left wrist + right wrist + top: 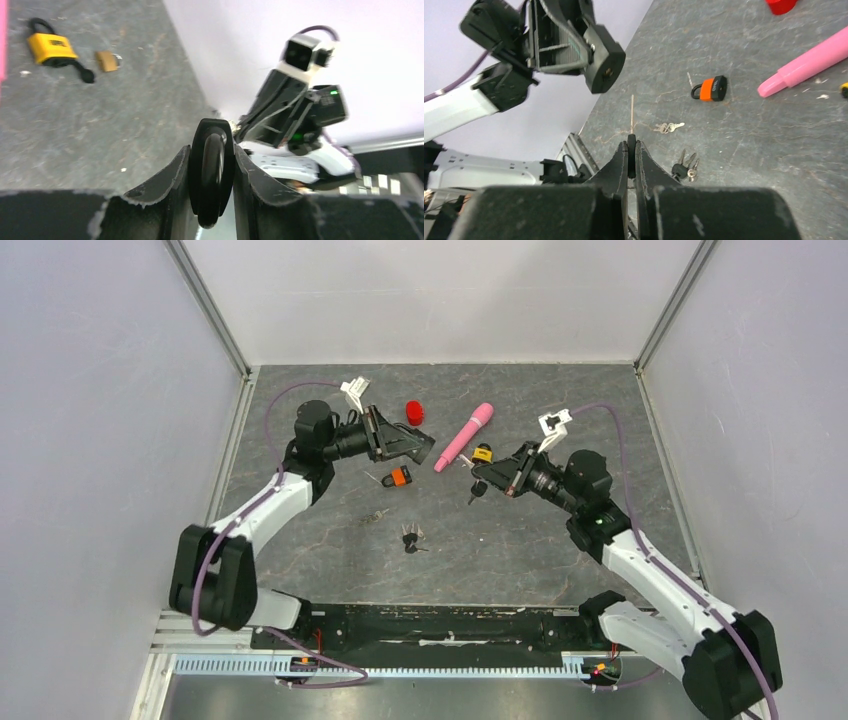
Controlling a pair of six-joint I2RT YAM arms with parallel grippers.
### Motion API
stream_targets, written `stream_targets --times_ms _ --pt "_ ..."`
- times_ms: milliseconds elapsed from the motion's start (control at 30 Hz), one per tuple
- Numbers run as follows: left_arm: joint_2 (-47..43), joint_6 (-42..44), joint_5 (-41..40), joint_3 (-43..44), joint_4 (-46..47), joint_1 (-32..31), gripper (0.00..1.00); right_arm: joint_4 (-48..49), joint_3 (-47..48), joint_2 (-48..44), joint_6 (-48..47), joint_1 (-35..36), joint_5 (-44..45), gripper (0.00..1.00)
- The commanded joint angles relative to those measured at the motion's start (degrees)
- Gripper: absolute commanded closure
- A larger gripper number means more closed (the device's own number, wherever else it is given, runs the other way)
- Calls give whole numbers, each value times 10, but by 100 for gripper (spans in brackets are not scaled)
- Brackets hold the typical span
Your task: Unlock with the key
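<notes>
My left gripper [211,150] is shut on a black padlock [212,170] and holds it off the table. From the right wrist view, the padlock's [604,60] keyhole end faces my right gripper [631,142]. That gripper is shut on the black head of a key [632,112], whose thin blade points up toward the padlock. The blade tip stops a little short of the keyhole and slightly to its right. In the top view the left gripper [428,448] and the right gripper [490,477] face each other over the middle of the table, a small gap apart.
On the grey table [540,550] lie an orange padlock [400,477], a yellow padlock [483,453], a pink cylinder [463,436], a red cap [414,412], a bunch of black-headed keys [411,538] and small loose keys [379,513]. White walls enclose three sides.
</notes>
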Motion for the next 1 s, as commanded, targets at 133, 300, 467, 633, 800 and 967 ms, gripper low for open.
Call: stream_targets --times_ms 133,300,467,633,800,967 --pt "141 -483 143 -4 581 24 98 120 39 53 50 13 -92 100" --pt "200 -606 154 49 712 24 98 103 75 76 48 14 -106 100" --pt "202 -606 179 62 712 23 98 111 90 92 66 14 -113 100" --pt "180 -603 192 56 712 21 98 137 123 121 91 40 -123 100" --pt "172 -607 197 62 713 21 98 148 131 122 104 59 -123 100" --pt "166 -605 188 61 712 20 98 153 127 114 115 60 -126 100"
